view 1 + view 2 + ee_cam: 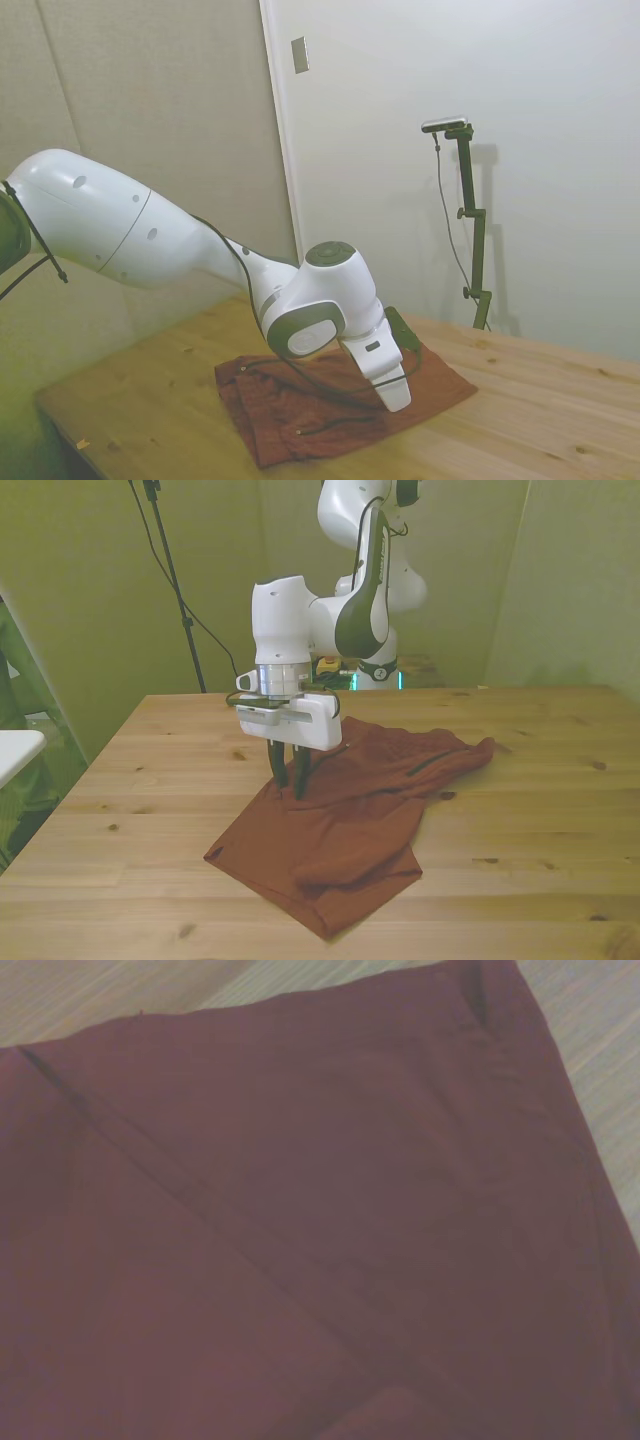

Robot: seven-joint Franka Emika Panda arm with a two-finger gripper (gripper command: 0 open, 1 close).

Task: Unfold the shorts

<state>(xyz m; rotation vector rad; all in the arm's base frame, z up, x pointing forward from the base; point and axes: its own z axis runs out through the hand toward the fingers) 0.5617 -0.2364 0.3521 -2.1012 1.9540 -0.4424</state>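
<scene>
From the side view, the white arm is blocking part of the shorts: its wrist housing is standing in front of the cloth's middle, and one of the gripper's fingers is showing below that housing. Most of the rust-brown cloth is showing on the wooden table, with a thin dark drawstring lying across the near part. A pale door frame is rising behind the arm.

Across the table, in the front view, the gripper is pointing down at a tilt with its two dark fingers standing slightly apart, their tips just at the cloth's edge toward the front view's left; whether they are touching it is hard to tell. The shorts are lying folded near the table's middle, one layer doubled over another, a bunched end trailing toward the front view's right.

Close up, the wrist view is filling almost wholly with blurred shorts fabric crossed by a diagonal fold, bare wood peeking at the corners.
</scene>
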